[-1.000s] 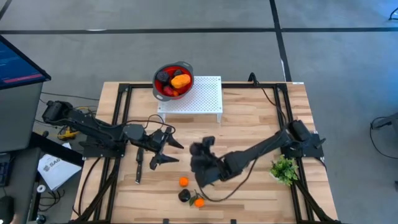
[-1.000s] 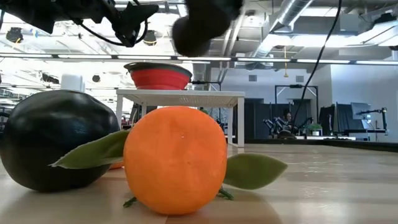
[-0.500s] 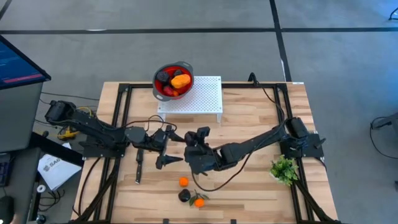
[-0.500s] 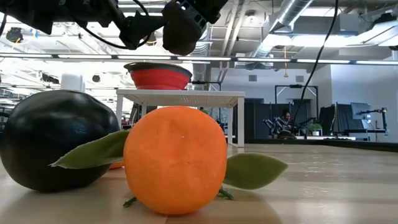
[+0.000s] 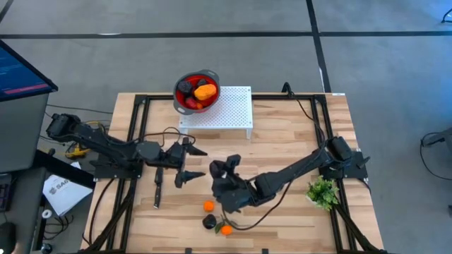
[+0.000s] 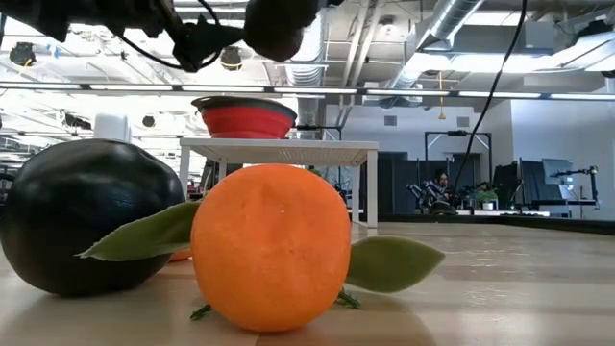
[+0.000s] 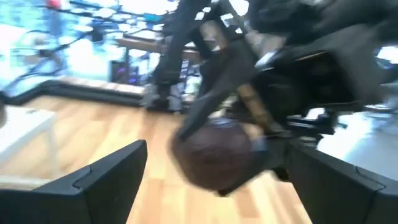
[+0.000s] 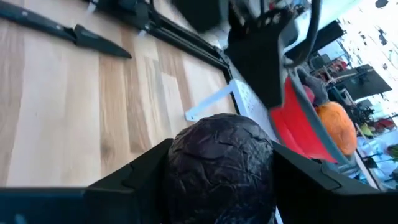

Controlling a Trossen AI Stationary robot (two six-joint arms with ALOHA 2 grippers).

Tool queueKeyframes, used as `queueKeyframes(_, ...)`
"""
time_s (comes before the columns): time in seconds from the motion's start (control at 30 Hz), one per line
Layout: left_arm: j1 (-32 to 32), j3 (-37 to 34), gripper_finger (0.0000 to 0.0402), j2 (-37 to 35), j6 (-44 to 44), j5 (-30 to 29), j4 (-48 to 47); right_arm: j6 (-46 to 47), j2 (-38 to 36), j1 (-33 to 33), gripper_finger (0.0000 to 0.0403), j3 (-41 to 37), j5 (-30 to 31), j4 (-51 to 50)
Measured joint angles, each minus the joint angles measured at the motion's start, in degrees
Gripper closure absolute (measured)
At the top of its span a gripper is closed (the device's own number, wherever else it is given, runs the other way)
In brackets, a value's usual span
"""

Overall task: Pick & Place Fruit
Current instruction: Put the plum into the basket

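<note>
My right gripper (image 5: 220, 171) hangs over the table's middle, shut on a dark purple round fruit (image 8: 221, 168). In the low view the fruit (image 6: 279, 21) is high above the table. My left gripper (image 5: 191, 165) stands open just to the left of it, pointing level at the fruit (image 7: 214, 155), with nothing between its fingers. Near the front edge a small orange ball (image 5: 208, 206), a dark round fruit (image 5: 210, 221) and a leafed orange (image 5: 225, 229) rest on the wood. Several fruits lie in the red bowl (image 5: 185, 103). My right gripper pinches the dark fruit between its two fingers, one on each opposite side (image 8: 177, 177). The fingers (image 8: 134, 177) come from the table's right, slanting a little downward. The fruit is lifted well clear of the table.
The bowl sits on the left end of a white perforated stand (image 5: 229, 109) at the table's far side. A green leafy sprig (image 5: 323, 192) lies near the right edge. A dark knife-like tool (image 5: 157, 190) lies at the left, under my left arm.
My right gripper carried the dark fruit toward my left gripper, then drew back a little toward the near edge, still shut on it. In the low view the fruit now stands higher and further left than a second ago.
</note>
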Motion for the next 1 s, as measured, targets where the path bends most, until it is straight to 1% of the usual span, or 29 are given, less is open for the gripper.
queueKeyframes(0.07,0.1,0.0,0.0034,0.8,0.5,-0.8,1.0,-1.7,0.0,0.0,0.0176,0.0,0.0,2.2)
queueKeyframes(0.2,0.4,0.0,0.0034,3.5,1.1,-0.5,2.9,-4.1,0.0,-0.7,0.0175,0.0,0.0,4.7)
queueKeyframes(0.33,0.4,-0.1,0.0034,6.7,1.7,-0.1,7.9,-6.5,0.0,-1.2,0.0175,-0.1,-1.2,6.1)
queueKeyframes(0.47,0.5,-0.1,0.0033,9.1,1.9,0.0,13.4,-6.6,0.0,-1.2,0.0175,-0.1,-2.3,7.1)
queueKeyframes(0.6,1.4,0.0,0.0034,10.9,1.2,0.2,14.2,-7.1,0.0,-1.3,0.0175,-0.1,-2.5,7.5)
queueKeyframes(0.77,2.3,0.0,0.0036,12.9,-0.3,2.7,15.9,-7.2,0.0,-1.8,0.0174,-0.1,-2.8,7.5)
queueKeyframes(0.87,2.3,0.0,0.0049,13.0,-0.3,3.0,16.7,-7.2,0.0,-1.9,0.0173,-0.1,-2.9,7.9)
queueKeyframes(1.0,2.3,0.0,0.0088,13.0,-0.3,3.2,16.8,-7.0,0.0,-2.2,0.0172,-0.1,-2.9,7.7)
